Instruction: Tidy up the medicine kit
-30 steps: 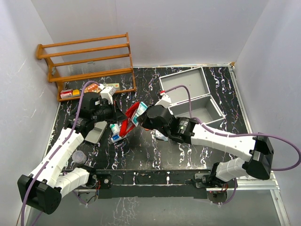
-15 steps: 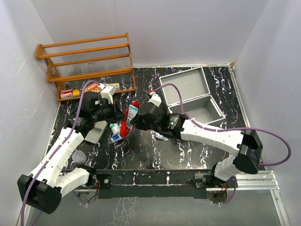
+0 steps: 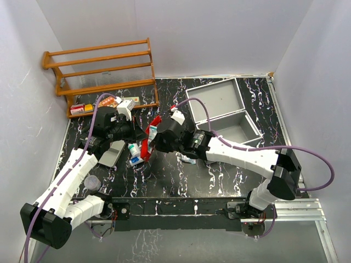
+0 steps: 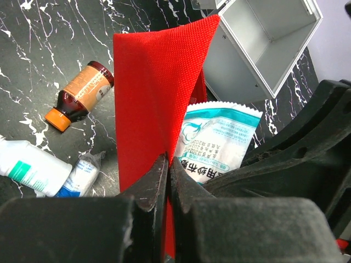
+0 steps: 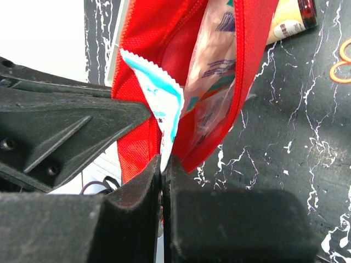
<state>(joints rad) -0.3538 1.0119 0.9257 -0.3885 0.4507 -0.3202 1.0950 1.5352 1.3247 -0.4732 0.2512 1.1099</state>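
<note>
While the left gripper (image 4: 167, 164) keeps its jaws pressed together on a fold of a red pouch (image 4: 153, 82), the right gripper (image 5: 163, 161), likewise clamped, pinches a white-and-teal sachet (image 5: 156, 93) by its edge at the pouch's open mouth, just beside its partner. Other packets (image 5: 219, 66) can be seen inside the pouch. The medicine kit (image 3: 219, 98) lies open beyond the right gripper and off to its right, well apart from both grippers, and the compartment that shows looks bare. Beneath and to the left of the left gripper, an amber bottle (image 4: 79, 97) and a white bottle (image 4: 27, 167) lie loose on the dark table (image 3: 181, 181), and a tube (image 3: 186, 159) rests close under the right arm. By the look of it the job is at an early stage. The pouch is part filled, nothing has reached the case, and the sachet, the pouch and the scattered bottles all remain to be stowed.
</note>
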